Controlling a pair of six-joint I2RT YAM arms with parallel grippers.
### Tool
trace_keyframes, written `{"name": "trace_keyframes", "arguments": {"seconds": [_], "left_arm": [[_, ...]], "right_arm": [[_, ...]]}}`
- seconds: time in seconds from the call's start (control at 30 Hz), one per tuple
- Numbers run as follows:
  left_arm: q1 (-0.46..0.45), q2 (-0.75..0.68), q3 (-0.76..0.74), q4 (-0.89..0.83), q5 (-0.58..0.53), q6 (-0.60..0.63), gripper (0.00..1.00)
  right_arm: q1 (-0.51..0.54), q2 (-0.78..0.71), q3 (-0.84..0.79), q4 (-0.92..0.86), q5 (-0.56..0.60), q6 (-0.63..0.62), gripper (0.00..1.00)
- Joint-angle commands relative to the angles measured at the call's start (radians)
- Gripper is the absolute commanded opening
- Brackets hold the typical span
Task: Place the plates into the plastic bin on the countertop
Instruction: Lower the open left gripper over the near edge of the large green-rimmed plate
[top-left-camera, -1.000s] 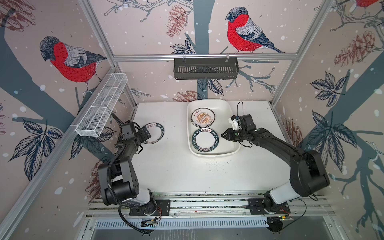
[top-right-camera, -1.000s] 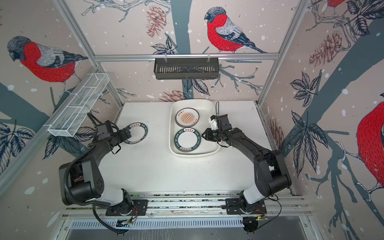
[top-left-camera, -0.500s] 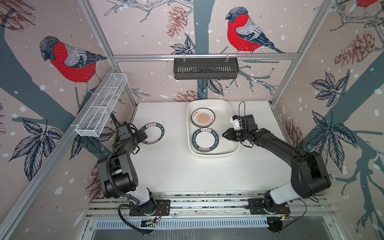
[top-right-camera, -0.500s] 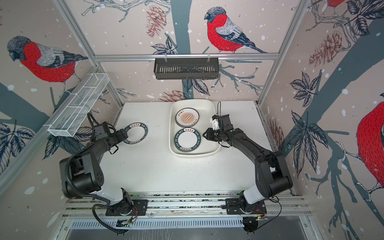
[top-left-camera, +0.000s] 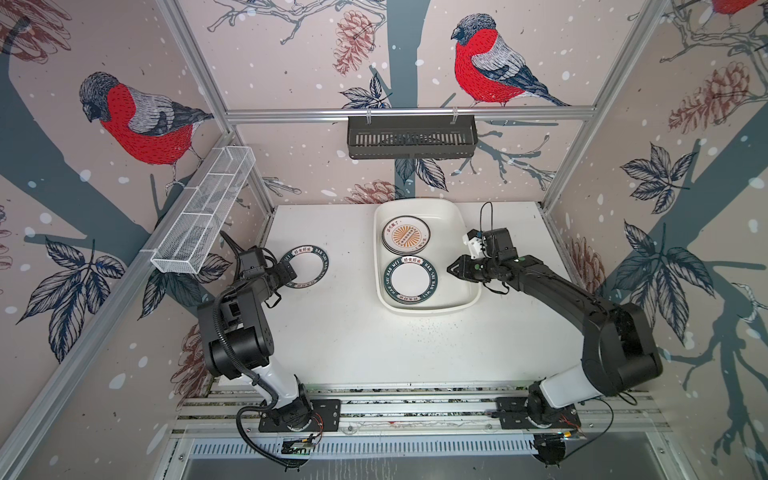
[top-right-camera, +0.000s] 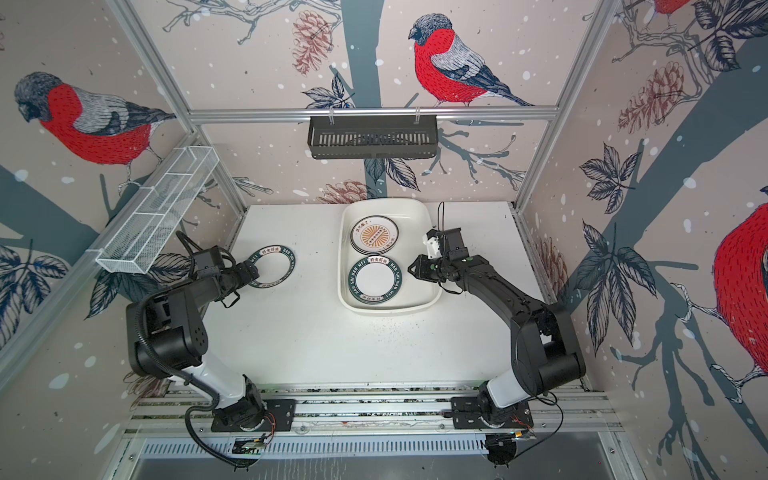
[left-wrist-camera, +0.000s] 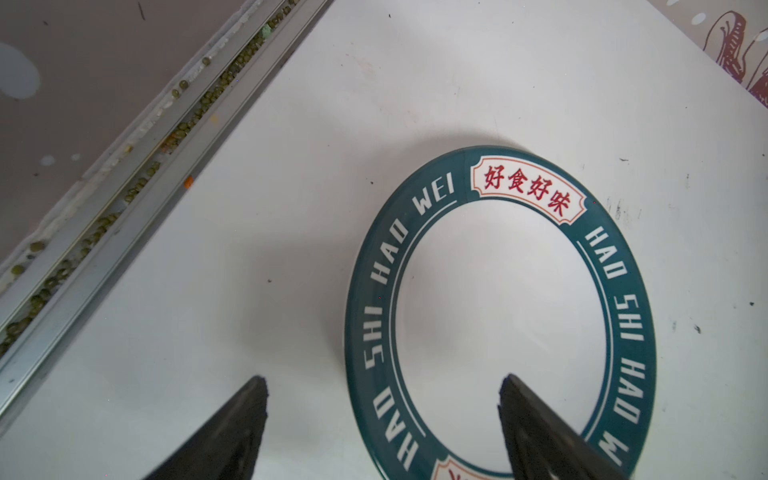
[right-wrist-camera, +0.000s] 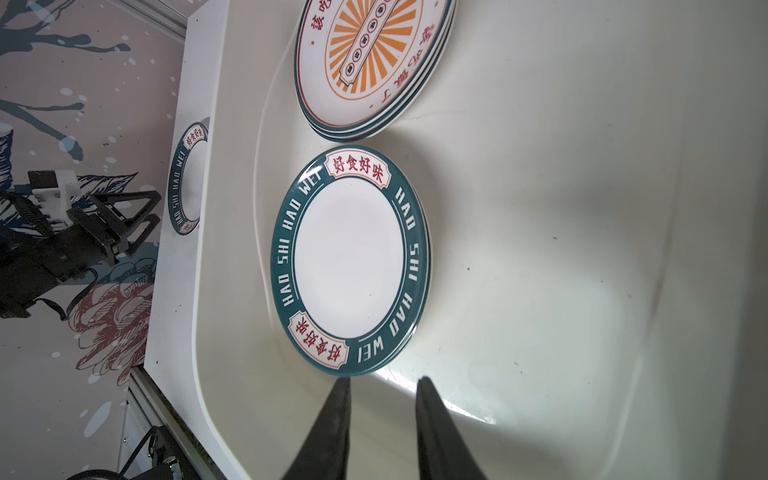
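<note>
Left of the plastic bin (top-left-camera: 415, 202), well apart across bare countertop (top-left-camera: 345, 332), I see one lettered plate (top-left-camera: 305, 266) lying flat near the side rail. My left gripper (left-wrist-camera: 382, 382) is spread wide astride its rim. My right gripper (right-wrist-camera: 382, 380) stands a slit apart and empty, just inside the bin's right rim. Against a second ago, the plate is unmoved and the right gripper holds its spot.

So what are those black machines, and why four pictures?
Those are a left arm and a right arm of one robot, each ending in a two-finger gripper. Two pictures look down from overhead; two come from cameras on the wrists. On the white countertop sits a plastic bin holding a stack of sunburst plates and a teal-rimmed plate. A second teal-rimmed plate lies outside it, with the open left gripper straddling its rim. The right gripper hovers over the bin, holding nothing.
</note>
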Motion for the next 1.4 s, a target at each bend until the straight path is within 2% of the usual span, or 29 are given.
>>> {"name": "trace_keyframes", "arguments": {"seconds": [0.0,0.17,0.37,0.8,1.13,1.37], "left_arm": [[0.003,0.027,0.023,0.036,0.021,-0.02,0.85],[0.004,0.072,0.054,0.041,0.02,-0.017,0.84],[0.006,0.088,0.065,0.063,0.085,-0.024,0.79],[0.005,0.144,0.161,-0.027,0.142,-0.014,0.74],[0.005,0.162,0.211,-0.115,0.091,0.016,0.73],[0.003,0.166,0.219,-0.125,0.118,0.018,0.73]], "right_arm": [[0.0,-0.006,0.006,-0.008,0.007,0.008,0.29],[0.001,-0.009,0.008,-0.015,0.01,0.012,0.29],[-0.001,-0.019,0.015,-0.036,0.022,0.009,0.29],[0.001,-0.035,0.002,-0.031,0.024,0.013,0.29],[-0.001,-0.035,-0.003,-0.024,0.021,0.017,0.28],[0.001,-0.035,-0.006,-0.019,0.019,0.021,0.28]]}}
